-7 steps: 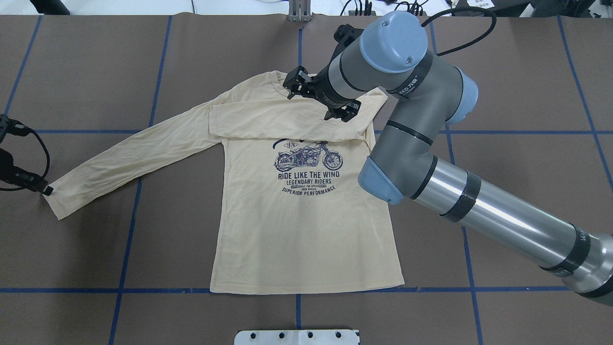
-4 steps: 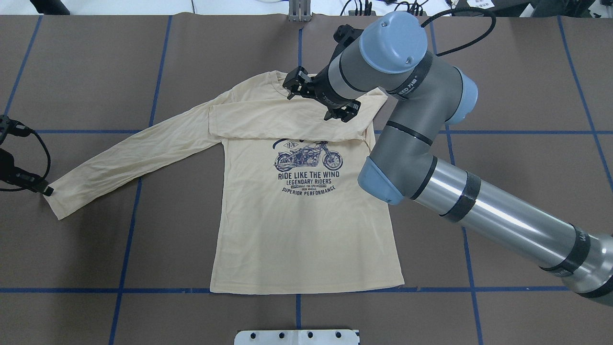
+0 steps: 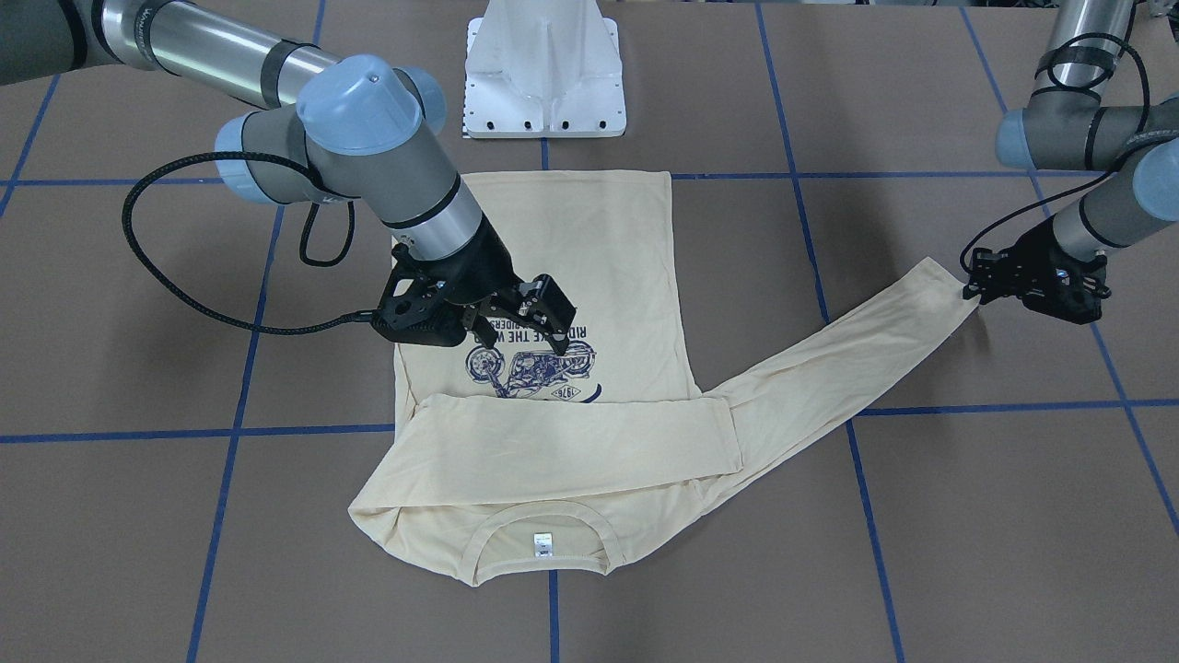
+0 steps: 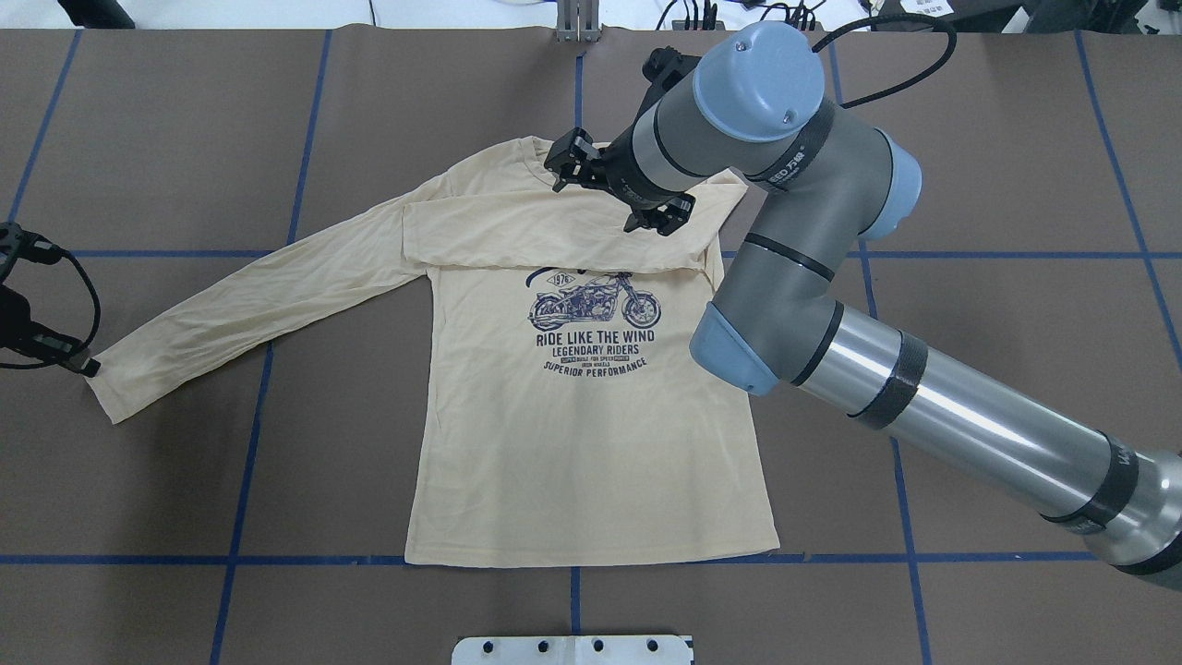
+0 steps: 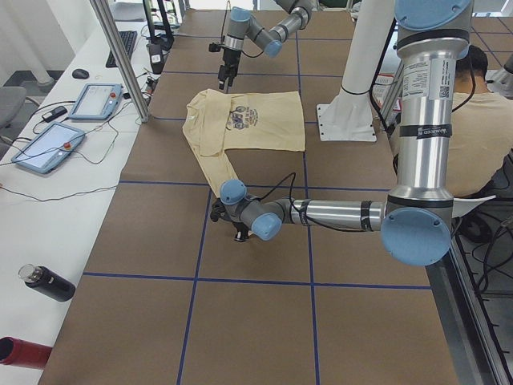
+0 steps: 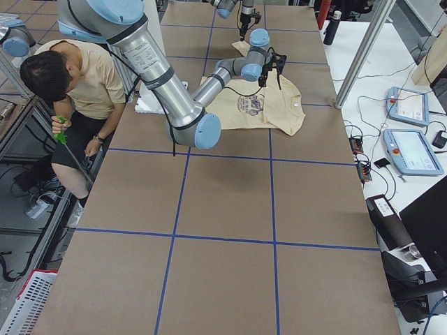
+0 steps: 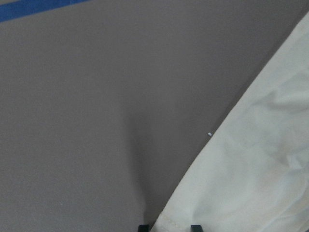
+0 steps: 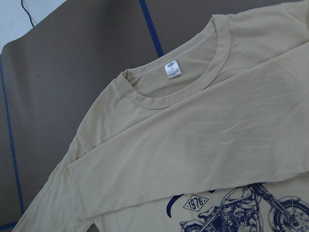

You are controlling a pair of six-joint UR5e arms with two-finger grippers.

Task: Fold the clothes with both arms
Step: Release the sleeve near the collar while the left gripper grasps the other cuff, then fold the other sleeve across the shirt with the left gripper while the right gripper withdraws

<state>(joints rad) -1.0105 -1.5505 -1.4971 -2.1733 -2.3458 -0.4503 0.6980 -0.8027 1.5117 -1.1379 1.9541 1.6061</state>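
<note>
One cream long-sleeved shirt (image 4: 582,443) lies flat, print side up, on the brown table (image 4: 970,139). Its hem is toward the white pedestal base (image 3: 543,55) and its collar is on the far side. One sleeve (image 4: 554,235) is folded across the chest, just above the navy motorcycle print (image 4: 596,319). The other sleeve (image 4: 249,305) stretches out to the robot's left. The left gripper (image 3: 974,284) is at that sleeve's cuff (image 4: 103,392), jaws narrow, closing around the cuff's edge. In the left wrist view the cuff's edge sits between the fingertips (image 7: 194,226). The right gripper (image 3: 514,336) hovers over the upper chest, jaws spread wide, holding nothing. A white neck label (image 8: 173,69) shows inside the collar. A person (image 6: 70,91) sits beside the table.
</note>
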